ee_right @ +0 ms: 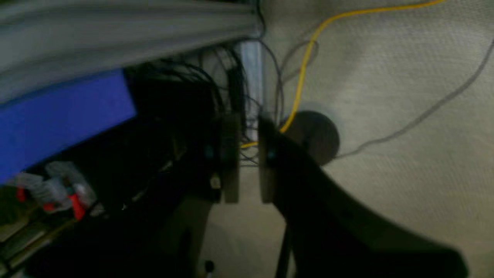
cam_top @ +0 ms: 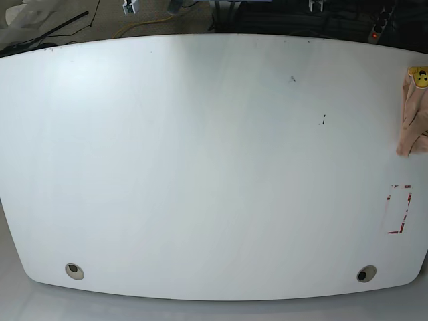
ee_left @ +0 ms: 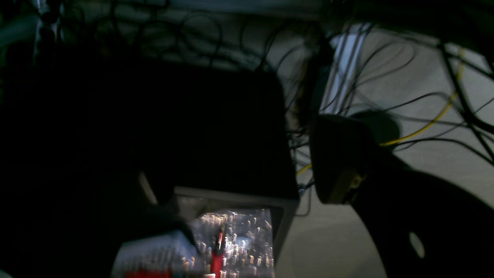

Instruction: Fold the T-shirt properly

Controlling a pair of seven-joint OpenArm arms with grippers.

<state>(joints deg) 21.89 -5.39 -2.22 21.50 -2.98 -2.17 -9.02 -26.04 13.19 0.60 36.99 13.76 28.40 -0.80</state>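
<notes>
**T-shirt at table edge, both tools off the table**

In your base view the white table [cam_top: 200, 167] filled the frame. The T-shirt [cam_top: 413, 117] lay bunched at the table's far right edge, partly cut off by the frame, its yellow bear print [cam_top: 419, 76] showing at the top of the heap. A red-marked rectangle [cam_top: 398, 209] sat on the table just below the T-shirt. Two round holes were near the table's front edge, one at the left [cam_top: 74, 271] and one at the right [cam_top: 366, 273]. Neither arm appeared over the table.

Your left wrist view was dark. Only one finger [ee_left: 339, 162] of the left tool showed clearly, over a pale floor [ee_left: 424, 77] crossed by black cables and a yellow cable [ee_left: 432, 121]; the tool stood spread wide, holding nothing visible.

Your right wrist view was blurred. The right tool [ee_right: 249, 166] had its jaws nearly pressed together with a narrow gap, nothing between them, above the same pale floor [ee_right: 405, 69]. A blue panel [ee_right: 65, 116] lay left of that tool.
</notes>
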